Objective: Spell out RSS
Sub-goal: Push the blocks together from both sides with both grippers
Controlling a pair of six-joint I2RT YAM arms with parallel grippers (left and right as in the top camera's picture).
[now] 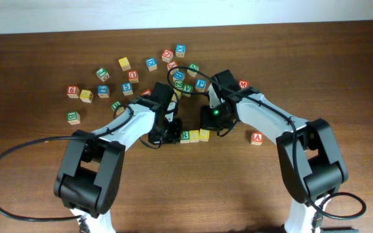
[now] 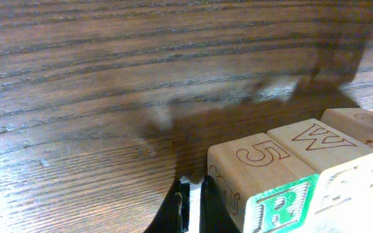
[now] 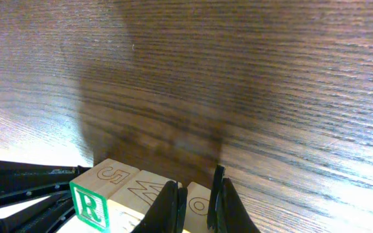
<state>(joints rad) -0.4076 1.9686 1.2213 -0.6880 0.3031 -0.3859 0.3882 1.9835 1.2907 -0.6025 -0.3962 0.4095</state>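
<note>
Two black fingers (image 2: 210,206) of the left claw (image 2: 192,197) poke up at the bottom of its own view. They are pinched nearly together with nothing between them. Just to their right sits the R block (image 2: 264,194), with a green R on its side and a 5 on top. Touching it on the far side is the middle block (image 2: 319,145), which shows a W. Past that, the end block (image 2: 361,123) is cut off by the edge, so its letter cannot be read.

The right claw (image 3: 195,186) is nearly shut in front of that end block. Its fingers (image 3: 167,207) hide most of the letter, and only a round bit shows. From above, both claws are tucked under the arms and hard to see.

The table (image 1: 355,77) is dark brown wood with stripes. Beyond the claws many loose blocks (image 1: 151,63) lie scattered. An A block (image 1: 256,138) sits alone to the right of the right claw. A pale strip (image 1: 173,13) runs past the table's far edge.
</note>
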